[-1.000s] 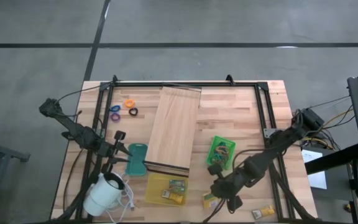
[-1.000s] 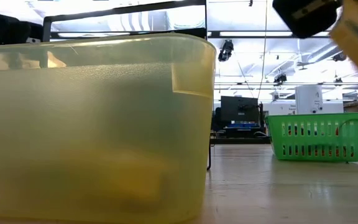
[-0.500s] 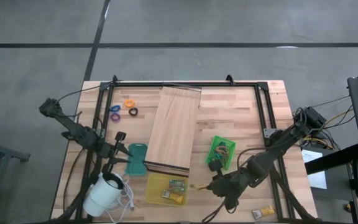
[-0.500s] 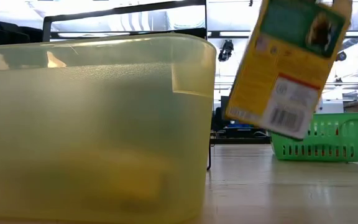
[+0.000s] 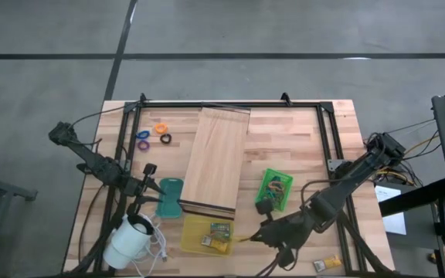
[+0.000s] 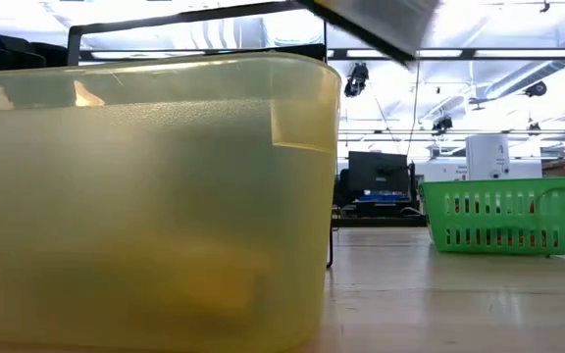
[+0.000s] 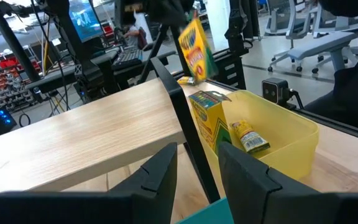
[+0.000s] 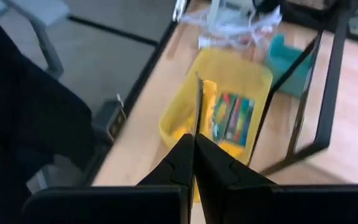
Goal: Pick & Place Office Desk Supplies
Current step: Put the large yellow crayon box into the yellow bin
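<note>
The yellow packet [image 7: 194, 46] is up in the air, just over the rim of the yellow bin [image 7: 291, 143], with the right arm's [image 5: 338, 193] jaws clamped together on it. From that arm's own camera it shows edge-on [image 8: 197, 106] and thin, with the bin right underneath, so I'd guess it's lined up to go in. There are already 2 similar packets [image 7: 229, 124] in there, so this bin looks like the spot for them. The little rings [image 5: 154, 134] are at the far-left part of the bench [image 5: 300, 135], well apart from all this, not dealt with yet. The left arm [image 5: 99, 164] waits by the teal thing [image 5: 169, 198], jaws apart and nothing between them. The green basket [image 5: 275, 189] is just beside the right arm.
</note>
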`<control>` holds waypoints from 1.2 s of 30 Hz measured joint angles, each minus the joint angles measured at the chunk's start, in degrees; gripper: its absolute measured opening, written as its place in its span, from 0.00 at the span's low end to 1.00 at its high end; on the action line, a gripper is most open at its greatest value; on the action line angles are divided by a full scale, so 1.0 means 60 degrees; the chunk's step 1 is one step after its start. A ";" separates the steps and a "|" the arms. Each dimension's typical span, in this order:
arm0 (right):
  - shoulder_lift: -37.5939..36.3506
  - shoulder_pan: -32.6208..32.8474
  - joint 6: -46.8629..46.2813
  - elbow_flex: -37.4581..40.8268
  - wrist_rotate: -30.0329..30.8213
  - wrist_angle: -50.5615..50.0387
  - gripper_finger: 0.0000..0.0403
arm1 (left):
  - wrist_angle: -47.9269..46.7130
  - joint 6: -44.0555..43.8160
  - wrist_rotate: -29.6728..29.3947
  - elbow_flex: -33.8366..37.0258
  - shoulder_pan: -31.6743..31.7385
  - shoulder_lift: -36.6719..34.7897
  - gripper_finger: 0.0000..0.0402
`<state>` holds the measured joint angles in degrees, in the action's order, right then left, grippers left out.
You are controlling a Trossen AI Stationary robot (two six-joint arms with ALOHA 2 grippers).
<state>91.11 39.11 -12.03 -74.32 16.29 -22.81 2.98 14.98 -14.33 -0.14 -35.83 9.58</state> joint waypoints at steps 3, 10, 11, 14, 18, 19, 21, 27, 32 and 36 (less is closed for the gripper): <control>0.0107 0.0000 0.0007 -0.0153 0.0001 0.0593 0.02 | 0.0000 0.0000 -0.0003 0.0004 0.0000 0.0000 0.30; 0.0940 -0.0037 0.0035 -0.0812 0.0048 0.0978 0.02 | 0.0015 -0.0002 -0.0004 0.0004 0.0004 0.0022 0.30; 0.1107 -0.0055 0.0036 -0.0955 0.0048 0.1080 0.02 | 0.0016 0.0000 0.0000 0.0003 0.0000 0.0024 0.30; 0.1628 -0.0131 0.0033 -0.1381 0.0059 0.1453 0.02 | 0.0019 -0.0001 -0.0001 0.0004 0.0004 0.0069 0.30; 0.2477 -0.0245 0.0036 -0.2116 0.0065 0.1539 0.02 | 0.0015 0.0000 0.0004 0.0004 0.0000 0.0066 0.30; 0.2675 -0.0284 0.0040 -0.2294 0.0069 0.1614 0.02 | 0.0015 -0.0001 0.0000 0.0004 0.0000 0.0069 0.30; 0.3045 -0.0337 0.0127 -0.2619 0.0273 0.1680 0.02 | 0.0015 -0.0004 0.0000 0.0004 0.0000 0.0069 0.30; 0.4059 -0.0491 0.0589 -0.3799 0.1514 0.1616 0.02 | 0.0015 -0.0001 0.0001 0.0004 0.0000 0.0066 0.30; 0.4646 -0.0637 0.0927 -0.4517 0.2074 0.1585 0.02 | 0.0018 -0.0004 -0.0004 0.0004 0.0004 0.0091 0.30; 0.4859 -0.0801 0.0683 -0.4595 0.2529 0.1516 0.02 | 0.0020 -0.0013 -0.0005 0.0002 0.0004 0.0126 0.30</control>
<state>120.26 34.31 -7.93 -101.89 31.47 -13.72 3.10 14.90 -14.36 -0.13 -35.81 10.34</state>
